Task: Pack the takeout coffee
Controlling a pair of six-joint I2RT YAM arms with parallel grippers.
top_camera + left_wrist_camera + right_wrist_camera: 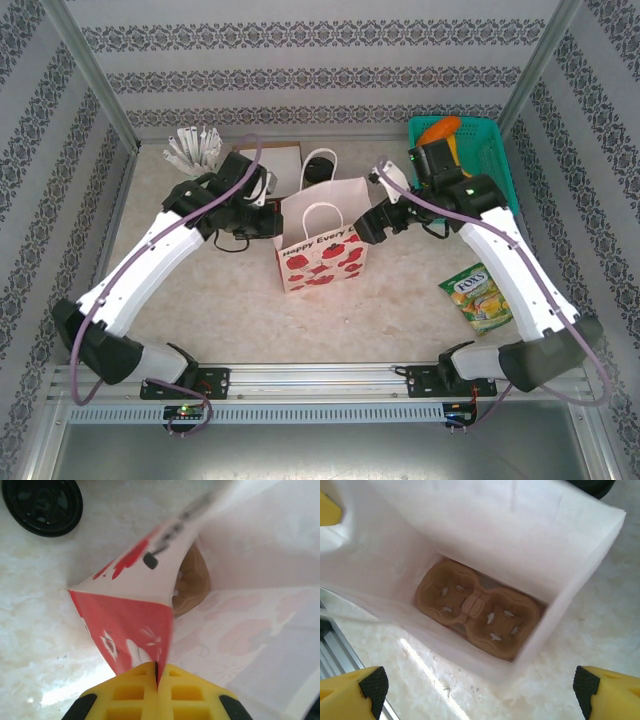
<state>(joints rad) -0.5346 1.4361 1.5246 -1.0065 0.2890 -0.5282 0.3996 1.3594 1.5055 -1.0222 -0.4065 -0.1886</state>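
The left gripper [157, 672] is pinched tight on the rim of the white paper bag printed with red poppies [322, 255]. Near that pinched corner, outside the bag, the takeout coffee cup [42, 505] with its round black plastic lid stands on the pale marbled table [30, 610]. A brown moulded-pulp two-cup carrier [477, 610] lies on the bag's floor. The right gripper [479, 686] hangs over the open mouth, jaws spread wide and holding nothing.

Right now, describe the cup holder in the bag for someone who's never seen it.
Find the white paper bag with red flowers standing at the centre of the pale table. Flat on its bottom lies the brown moulded-cardboard cup holder, the only brown thing inside, with two empty round wells.
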